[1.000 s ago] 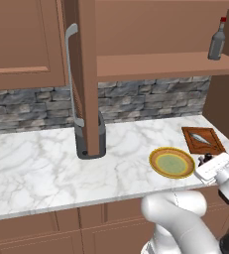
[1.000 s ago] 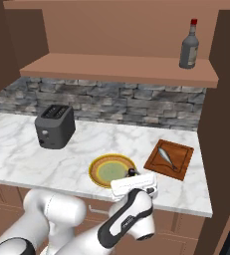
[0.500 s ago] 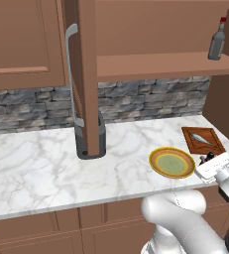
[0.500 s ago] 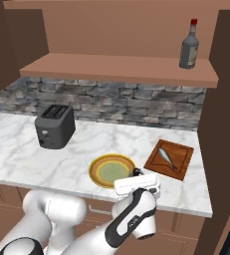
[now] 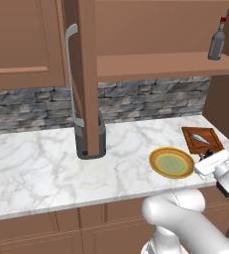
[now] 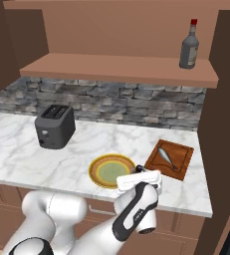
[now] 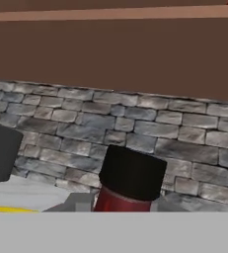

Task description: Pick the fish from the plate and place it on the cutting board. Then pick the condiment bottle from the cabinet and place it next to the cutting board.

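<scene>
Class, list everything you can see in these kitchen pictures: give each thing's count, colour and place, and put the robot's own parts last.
fish: one, silver-grey, on the cutting board
cutting board: one, reddish-brown, right of the plate
plate: one, yellow rim, green centre, counter front
condiment bottle: one, dark red, black cap, between the fingers
grey bottle: one, red cap, on the shelf
toaster: one, dark grey, counter left
cabinet: brown, door open
end effector: one, shut on the bottle

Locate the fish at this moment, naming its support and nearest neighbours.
The fish lies on the cutting board, on the marble counter's right end. The plate sits just left of the board in the right base view.
</scene>
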You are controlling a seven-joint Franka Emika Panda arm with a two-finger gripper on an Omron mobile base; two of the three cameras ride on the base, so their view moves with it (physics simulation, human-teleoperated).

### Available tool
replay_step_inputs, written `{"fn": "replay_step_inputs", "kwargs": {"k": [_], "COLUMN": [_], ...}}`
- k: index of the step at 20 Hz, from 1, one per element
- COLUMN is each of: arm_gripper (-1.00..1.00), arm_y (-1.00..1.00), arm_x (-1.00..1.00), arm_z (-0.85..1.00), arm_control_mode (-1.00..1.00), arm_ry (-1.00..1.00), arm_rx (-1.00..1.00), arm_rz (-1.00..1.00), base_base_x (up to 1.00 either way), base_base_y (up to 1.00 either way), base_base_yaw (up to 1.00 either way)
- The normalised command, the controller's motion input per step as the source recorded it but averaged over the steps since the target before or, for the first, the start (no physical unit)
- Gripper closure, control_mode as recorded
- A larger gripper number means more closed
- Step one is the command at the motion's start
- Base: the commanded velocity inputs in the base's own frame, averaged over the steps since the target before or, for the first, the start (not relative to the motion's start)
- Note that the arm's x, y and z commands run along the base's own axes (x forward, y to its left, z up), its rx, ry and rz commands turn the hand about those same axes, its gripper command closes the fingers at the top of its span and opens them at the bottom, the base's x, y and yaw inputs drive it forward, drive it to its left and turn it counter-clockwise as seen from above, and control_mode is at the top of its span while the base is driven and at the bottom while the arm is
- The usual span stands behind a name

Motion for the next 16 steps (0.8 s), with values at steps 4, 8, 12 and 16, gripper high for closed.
{"fn": "replay_step_inputs", "kwargs": {"k": [4,8,12,16], "arm_gripper": [1.00,1.00,1.00,1.00], "arm_y": [0.00,0.00,0.00,0.03], "arm_x": [0.12,0.05,0.00,0.00], "arm_z": [-0.20,-0.25,-0.29,-0.33], "arm_control_mode": [-1.00,-1.00,-1.00,-1.00], "arm_ry": [-0.03,-0.07,-0.08,-0.09], "arm_rx": [-0.03,-0.04,-0.03,-0.03], "arm_rz": [-0.01,-0.01,0.00,0.00], "base_base_x": [0.00,0.00,0.00,0.00], "base_base_y": [0.00,0.00,0.00,0.00], "base_base_yaw": [0.00,0.00,0.00,0.00]}}
